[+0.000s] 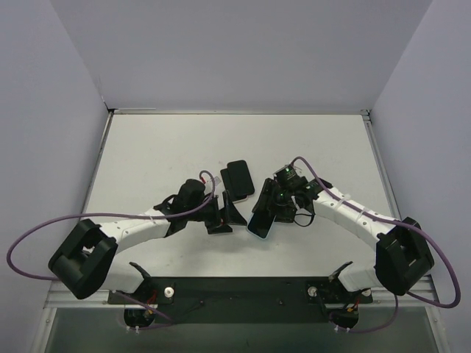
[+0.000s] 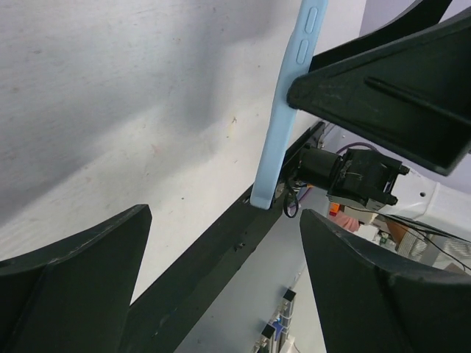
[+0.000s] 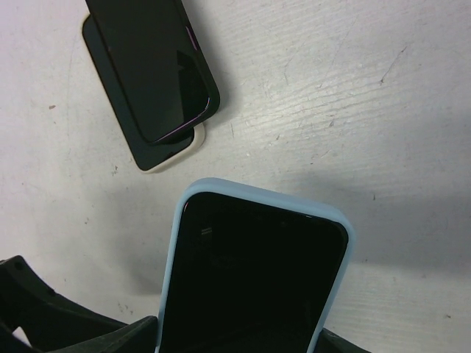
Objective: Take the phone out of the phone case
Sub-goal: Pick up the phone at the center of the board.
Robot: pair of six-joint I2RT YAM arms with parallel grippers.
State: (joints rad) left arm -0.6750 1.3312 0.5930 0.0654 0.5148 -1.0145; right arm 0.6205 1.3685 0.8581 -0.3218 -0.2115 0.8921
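The left arm reaches in low from 7 o'clock toward the middle of the tabletop (image 1: 162, 154), and its hand (image 1: 228, 219) has the fingers (image 2: 81, 272) spread wide with nothing between them. The right arm comes in from 4 o'clock with its elbow bent. Its hand (image 1: 271, 204) is pinched on the case (image 3: 254, 193), holding it near one end. The two hands are near each other, with the case at 3 o'clock of the left hand.

The case is pale blue with rounded corners and wraps the phone (image 3: 250, 272) on all the edges in view. The phone is still seated in it, its glass dark and blank. Seen edge-on from the left wrist, the case is thin and has two long raised buttons moulded into its side. It is held tilted off the tabletop, and I cannot tell whether its far corner touches the surface.

At 11 o'clock of the case, a black handset (image 1: 238, 176) lies flat, stacked askew on a cream-edged slab (image 3: 173, 156). I cannot tell whether that slab is a phone or an empty case.
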